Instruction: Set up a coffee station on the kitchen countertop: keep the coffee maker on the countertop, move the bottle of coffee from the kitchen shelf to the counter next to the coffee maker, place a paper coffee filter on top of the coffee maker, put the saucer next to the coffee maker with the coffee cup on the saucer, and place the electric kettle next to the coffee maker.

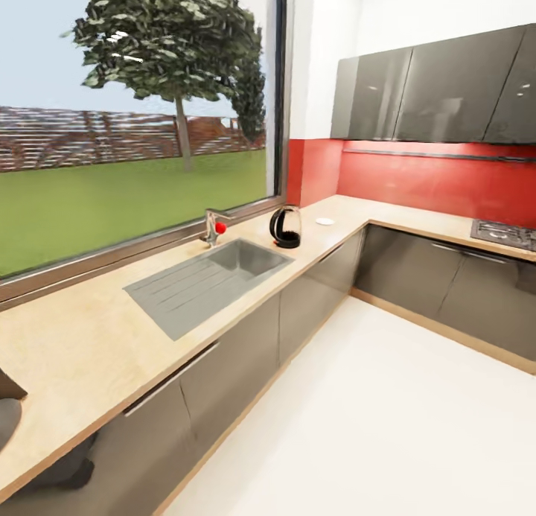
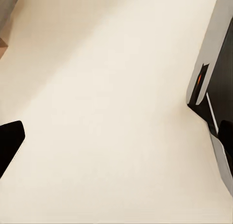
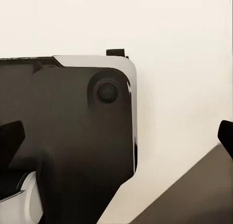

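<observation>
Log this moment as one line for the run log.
phase: in transit | kettle: on countertop, beside sink | saucer: on countertop past kettle | left gripper: open, empty | right gripper: open, empty

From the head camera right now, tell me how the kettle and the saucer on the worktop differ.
The rounded clear glass electric kettle with black base and loop handle stands tall and upright; the small flat round white saucer lies low and flat. The kettle is dark and see-through; the saucer is plain white. The kettle sits just beside the steel sink; the saucer lies farther along toward the corner. Both rest on the light tan wood-grain countertop, apart from each other.
</observation>
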Motion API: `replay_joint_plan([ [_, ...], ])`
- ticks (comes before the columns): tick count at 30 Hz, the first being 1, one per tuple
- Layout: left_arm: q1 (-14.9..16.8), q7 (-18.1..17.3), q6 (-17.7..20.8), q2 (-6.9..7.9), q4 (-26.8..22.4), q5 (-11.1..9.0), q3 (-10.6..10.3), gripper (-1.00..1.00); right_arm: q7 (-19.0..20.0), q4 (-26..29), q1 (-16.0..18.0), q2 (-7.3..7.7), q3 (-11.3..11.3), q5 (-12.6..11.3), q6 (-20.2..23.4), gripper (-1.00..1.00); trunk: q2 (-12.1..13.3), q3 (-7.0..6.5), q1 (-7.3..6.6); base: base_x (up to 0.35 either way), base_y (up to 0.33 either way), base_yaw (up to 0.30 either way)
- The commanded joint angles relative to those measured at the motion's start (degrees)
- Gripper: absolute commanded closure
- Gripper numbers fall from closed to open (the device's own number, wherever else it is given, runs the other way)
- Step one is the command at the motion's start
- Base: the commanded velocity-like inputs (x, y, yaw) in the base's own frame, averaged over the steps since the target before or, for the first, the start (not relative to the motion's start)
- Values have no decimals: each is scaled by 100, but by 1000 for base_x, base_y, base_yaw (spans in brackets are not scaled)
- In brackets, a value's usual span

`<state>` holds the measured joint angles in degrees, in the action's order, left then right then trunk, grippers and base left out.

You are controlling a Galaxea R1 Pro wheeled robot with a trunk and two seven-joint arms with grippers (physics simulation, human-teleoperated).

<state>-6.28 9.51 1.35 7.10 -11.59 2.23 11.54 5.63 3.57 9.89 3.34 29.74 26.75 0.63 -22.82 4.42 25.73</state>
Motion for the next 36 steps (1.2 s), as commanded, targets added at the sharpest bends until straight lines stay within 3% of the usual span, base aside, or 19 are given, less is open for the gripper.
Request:
replay_joint_plan([
  [1, -5, 7, 14, -4, -18, 23, 23, -100, 26, 3, 4, 0, 49, 49, 7, -100, -11, 11, 5, 182, -240, -300],
  [25, -5, 7, 14, -85, -20, 23, 7, -100, 25, 3, 4, 0, 49, 49, 7, -100, -11, 11, 5, 147, -283, -300],
  [36, -5, 7, 5, -75, -30, 23, 6, -100, 21, 3, 4, 0, 49, 51, 7, -100, -11, 11, 5, 318, -53, -300],
])
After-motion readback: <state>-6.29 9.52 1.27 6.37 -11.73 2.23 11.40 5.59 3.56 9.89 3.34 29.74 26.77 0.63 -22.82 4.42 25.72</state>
